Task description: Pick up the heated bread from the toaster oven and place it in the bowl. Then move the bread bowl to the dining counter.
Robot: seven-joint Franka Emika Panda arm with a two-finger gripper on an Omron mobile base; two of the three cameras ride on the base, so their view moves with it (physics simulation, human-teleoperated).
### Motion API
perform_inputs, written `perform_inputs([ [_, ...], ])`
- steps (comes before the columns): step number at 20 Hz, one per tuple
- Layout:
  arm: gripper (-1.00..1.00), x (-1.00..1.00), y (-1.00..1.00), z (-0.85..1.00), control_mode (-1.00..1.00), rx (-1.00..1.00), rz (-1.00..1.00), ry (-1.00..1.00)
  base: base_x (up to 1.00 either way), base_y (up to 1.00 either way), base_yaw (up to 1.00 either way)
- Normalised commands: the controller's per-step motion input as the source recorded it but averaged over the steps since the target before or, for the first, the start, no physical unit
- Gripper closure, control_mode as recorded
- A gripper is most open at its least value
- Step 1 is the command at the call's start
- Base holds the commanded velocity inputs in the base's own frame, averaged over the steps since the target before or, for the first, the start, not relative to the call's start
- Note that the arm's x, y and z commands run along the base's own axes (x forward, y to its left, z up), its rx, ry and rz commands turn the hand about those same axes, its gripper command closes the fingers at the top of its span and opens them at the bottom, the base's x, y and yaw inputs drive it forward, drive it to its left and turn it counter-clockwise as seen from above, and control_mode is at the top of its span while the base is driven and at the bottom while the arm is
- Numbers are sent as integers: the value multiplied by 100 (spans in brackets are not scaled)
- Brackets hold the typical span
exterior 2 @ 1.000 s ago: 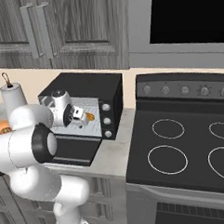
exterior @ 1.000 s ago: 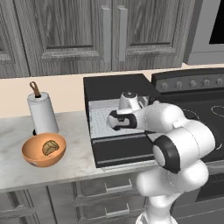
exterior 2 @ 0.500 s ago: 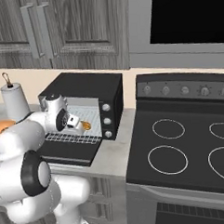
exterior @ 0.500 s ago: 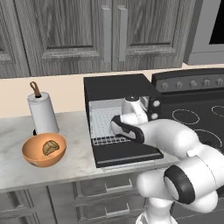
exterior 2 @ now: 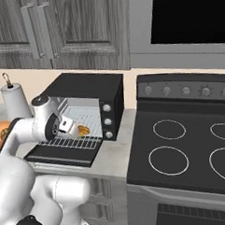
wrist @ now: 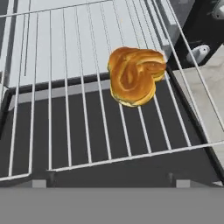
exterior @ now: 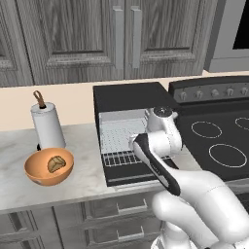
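Gripper [exterior 2: 70,127] first: from the right base camera I see it just inside the mouth of the toaster oven [exterior 2: 90,90], above the wire rack [exterior 2: 74,142], its jaws spread wide and holding nothing. Just beyond the tips sits the heated bread [exterior 2: 84,130], golden on the rack near the knob side. I judge I am on the first step, the reach for the bread, with the grasp not yet made.

From the left base camera, my arm [exterior: 163,160] folds forward from the lower right, the wrist bent toward the oven opening over the drop-down door [exterior: 131,175]. The bowl [exterior: 49,167] stands on the counter [exterior: 19,194] to the left, near the paper towel roll [exterior: 47,126], well apart from the oven, with a duller tan bread piece [exterior: 56,164] already in it.

On the hand camera, the heated bread [wrist: 135,75] lies on the rack bars, up and slightly right of centre, apart from my tool. My next move, as I judge it, is to push further in, centre the jaws around the bread, then close gently on it.
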Motion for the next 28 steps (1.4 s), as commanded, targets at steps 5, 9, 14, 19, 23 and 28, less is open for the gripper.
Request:
perform_inputs([
  [5, -100, 61, -22, 65, -100, 0, 1, -21, 0, 0, 0],
  [9, -100, 18, -46, 2, -100, -1, 13, 3, 0, 0, 0],
  [14, -100, 10, 2, -47, -100, -5, 0, 7, 0, 0, 0],
  [19, -100, 23, 0, -10, -100, 0, -1, 0, 0, 0, 0],
  [23, -100, 34, 1, -21, -100, 0, -4, 0, 0, 0, 0],
  [28, -100, 26, 0, -18, -100, 0, -6, 1, 0, 0, 0],
])
